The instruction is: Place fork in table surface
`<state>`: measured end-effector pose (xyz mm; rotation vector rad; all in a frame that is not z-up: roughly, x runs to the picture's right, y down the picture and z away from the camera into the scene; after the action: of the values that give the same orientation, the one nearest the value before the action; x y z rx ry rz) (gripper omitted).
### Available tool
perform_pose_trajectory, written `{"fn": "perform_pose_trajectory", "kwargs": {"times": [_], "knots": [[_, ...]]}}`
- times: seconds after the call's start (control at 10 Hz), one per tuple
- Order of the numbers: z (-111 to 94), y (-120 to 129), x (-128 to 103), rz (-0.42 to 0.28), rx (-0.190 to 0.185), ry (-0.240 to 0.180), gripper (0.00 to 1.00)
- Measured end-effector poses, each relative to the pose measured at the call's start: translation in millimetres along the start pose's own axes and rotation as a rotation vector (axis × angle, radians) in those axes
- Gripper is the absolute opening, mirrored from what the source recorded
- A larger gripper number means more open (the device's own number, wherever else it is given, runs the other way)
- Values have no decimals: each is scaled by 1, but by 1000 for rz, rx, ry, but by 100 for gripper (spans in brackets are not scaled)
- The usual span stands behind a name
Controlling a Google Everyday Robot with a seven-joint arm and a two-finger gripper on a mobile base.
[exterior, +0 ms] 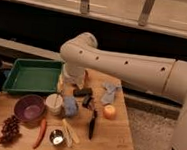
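Observation:
The table surface point(111, 136) is a light tan wooden top crowded with small items. My pale arm reaches in from the right, its elbow bulging over the back middle of the table. The gripper point(75, 83) points down at the arm's end, just right of the green tray point(30, 76) and above a dark block point(83, 92). I cannot pick out the fork for certain. Pale utensil-like strips point(69, 132) lie near the front edge beside a black-handled knife point(92, 123).
A purple bowl point(29, 107), grapes point(10, 130), a red chili point(41, 133) and a small metal cup point(56, 137) fill the front left. A white cup point(54, 103), blue object point(71, 106), orange fruit point(109, 111) and grey-blue cloth point(109, 93) sit mid-table.

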<state>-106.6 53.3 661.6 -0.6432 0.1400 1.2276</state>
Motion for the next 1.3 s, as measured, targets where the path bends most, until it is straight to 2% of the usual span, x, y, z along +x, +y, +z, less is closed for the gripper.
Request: {"fn": "perform_pose_trajectory", "kwargs": {"times": [0.1, 0.2, 0.6, 0.7, 0.9, 1.1, 1.3], "knots": [[-3, 14, 3, -54, -18, -17, 66], [-4, 20, 4, -77, -27, -23, 66], [1, 12, 4, -54, -19, -16, 66], [10, 6, -2, -51, -10, -15, 66], [28, 11, -16, -57, -6, -13, 66], [59, 20, -34, -66, -25, 0, 66], [74, 21, -40, -62, -40, 6, 66]]}}
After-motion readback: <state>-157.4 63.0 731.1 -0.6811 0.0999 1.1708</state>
